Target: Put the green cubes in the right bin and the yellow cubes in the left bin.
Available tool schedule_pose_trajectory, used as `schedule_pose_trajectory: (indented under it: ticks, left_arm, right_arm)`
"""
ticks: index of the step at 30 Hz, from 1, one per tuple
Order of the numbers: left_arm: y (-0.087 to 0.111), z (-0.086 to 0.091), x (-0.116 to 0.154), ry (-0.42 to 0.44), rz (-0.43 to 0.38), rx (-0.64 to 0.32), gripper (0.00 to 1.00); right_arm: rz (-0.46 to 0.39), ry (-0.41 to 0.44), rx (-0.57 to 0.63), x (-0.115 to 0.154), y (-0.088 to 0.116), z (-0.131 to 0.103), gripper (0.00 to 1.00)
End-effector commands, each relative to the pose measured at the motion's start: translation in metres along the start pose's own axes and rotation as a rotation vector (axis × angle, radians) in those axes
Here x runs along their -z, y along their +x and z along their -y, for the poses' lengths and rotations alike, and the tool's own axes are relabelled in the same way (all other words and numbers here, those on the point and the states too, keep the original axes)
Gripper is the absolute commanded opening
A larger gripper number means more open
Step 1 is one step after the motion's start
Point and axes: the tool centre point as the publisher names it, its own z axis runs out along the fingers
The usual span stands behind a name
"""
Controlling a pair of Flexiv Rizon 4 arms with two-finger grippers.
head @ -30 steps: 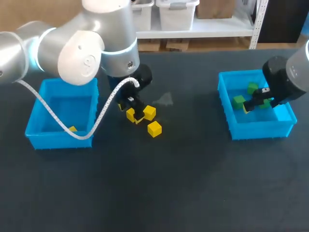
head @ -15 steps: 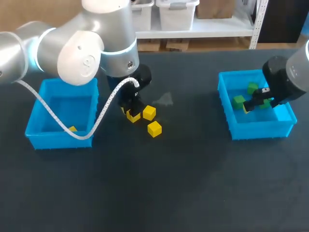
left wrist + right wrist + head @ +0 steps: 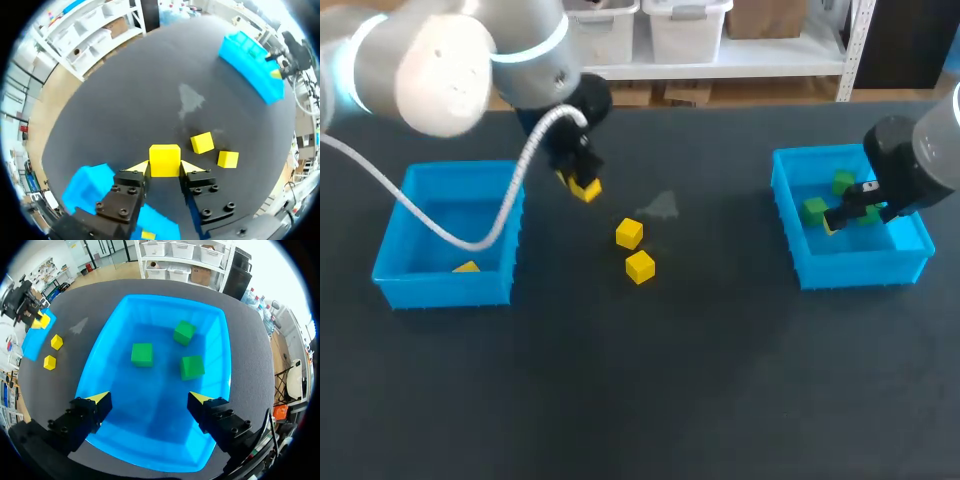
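My left gripper [image 3: 582,184] [image 3: 165,167] is shut on a yellow cube [image 3: 585,188] [image 3: 165,160], held above the table just right of the left blue bin [image 3: 392,240]. One yellow cube [image 3: 466,267] lies in that bin. Two more yellow cubes [image 3: 629,233] [image 3: 640,266] rest on the dark table; the left wrist view shows them [image 3: 202,142] [image 3: 227,159] to the right of the held cube. My right gripper [image 3: 845,215] [image 3: 148,398] hangs open over the right blue bin [image 3: 820,265] [image 3: 100,365], which holds three green cubes [image 3: 142,354] [image 3: 184,332] [image 3: 192,366].
A pale smudge [image 3: 662,205] marks the table between the bins. The white cable [image 3: 470,235] of my left arm hangs across the left bin's right wall.
My left gripper closed on a yellow cube from the group of three, lifted it and carried it back and to the left. The right arm kept still.
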Motion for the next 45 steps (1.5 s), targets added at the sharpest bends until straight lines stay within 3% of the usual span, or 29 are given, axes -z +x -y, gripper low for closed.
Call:
schedule_pose_trajectory:
  ticks: [1, 11, 17, 23, 24, 25, 26, 27, 28, 32, 38, 45]
  left_arm:
    - [0.021, -0.015, 0.035, -0.009, 0.039, 0.031, 0.00]
    - [0.078, -0.056, 0.055, -0.061, 0.008, 0.176, 0.00]
    - [0.109, -0.069, 0.046, -0.078, -0.030, 0.242, 0.00]
    - [0.127, -0.072, 0.035, -0.080, -0.069, 0.282, 0.00]
    - [0.130, -0.073, 0.032, -0.075, -0.076, 0.286, 0.08]
    - [0.133, -0.075, 0.029, -0.086, -0.088, 0.287, 0.44]
    - [0.135, -0.076, 0.028, -0.087, -0.093, 0.290, 0.93]
    - [0.136, -0.077, 0.027, -0.079, -0.100, 0.295, 1.00]
    - [0.136, -0.077, 0.026, -0.075, -0.101, 0.299, 1.00]
    - [0.125, -0.076, 0.027, -0.047, -0.075, 0.279, 1.00]
    - [0.077, -0.061, 0.035, 0.010, 0.001, 0.164, 1.00]
    - [0.022, -0.024, 0.040, 0.048, 0.021, -0.007, 1.00]
  right_arm:
    - [0.004, 0.004, -0.001, 0.001, 0.001, -0.001, 1.00]
    - [0.004, 0.004, -0.001, 0.001, 0.001, -0.001, 1.00]
    - [0.004, 0.004, -0.001, 0.001, 0.001, -0.001, 1.00]
    - [0.004, 0.004, -0.001, 0.001, 0.001, -0.001, 1.00]
    - [0.004, 0.004, -0.001, 0.001, 0.001, -0.001, 1.00]
    - [0.004, 0.004, -0.001, 0.001, 0.001, -0.001, 1.00]
    - [0.004, 0.004, -0.001, 0.001, 0.001, -0.001, 1.00]
    - [0.004, 0.004, -0.001, 0.001, 0.001, -0.001, 1.00]
    - [0.004, 0.004, -0.001, 0.001, 0.001, -0.001, 1.00]
    - [0.004, 0.004, -0.001, 0.001, 0.001, -0.001, 1.00]
    - [0.004, 0.004, -0.001, 0.001, 0.001, -0.001, 1.00]
    - [0.004, 0.004, -0.001, 0.001, 0.001, -0.001, 1.00]
